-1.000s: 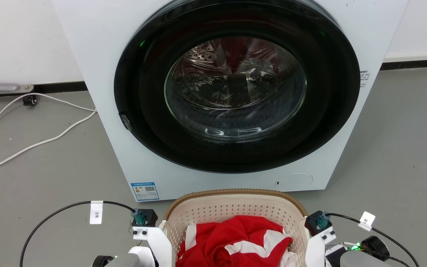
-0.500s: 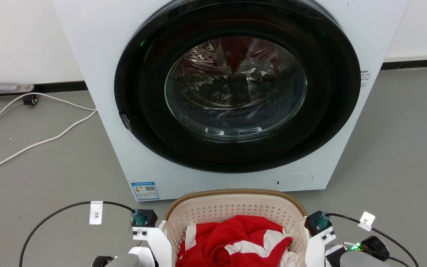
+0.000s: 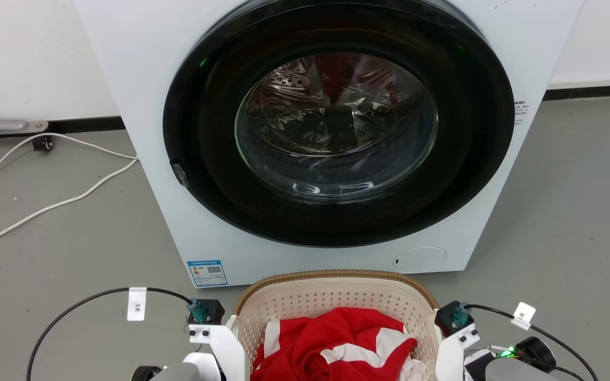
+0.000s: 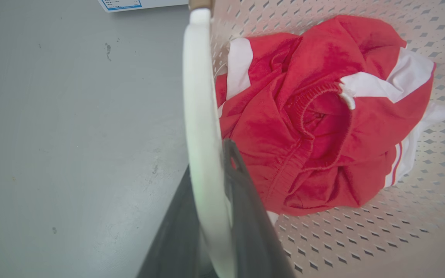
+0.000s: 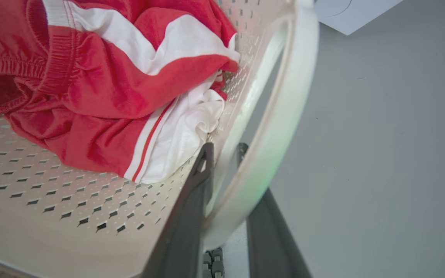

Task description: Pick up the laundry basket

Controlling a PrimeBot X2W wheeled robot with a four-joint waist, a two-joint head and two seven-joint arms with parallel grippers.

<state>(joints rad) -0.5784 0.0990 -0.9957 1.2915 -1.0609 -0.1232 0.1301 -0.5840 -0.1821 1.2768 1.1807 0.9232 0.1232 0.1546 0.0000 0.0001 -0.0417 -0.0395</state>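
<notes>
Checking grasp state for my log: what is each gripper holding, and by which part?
The laundry basket: the left gripper clamps its left white loop handle, the right gripper its right loop handle.

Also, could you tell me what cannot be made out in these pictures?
- Head view: the laundry basket, near half cut off by the bottom edge.
- Left wrist view: the tip of one gripper finger; the handle hides it.
- Right wrist view: part of one gripper finger; the handle hides it.
- Head view: the blue label, print too small.
</notes>
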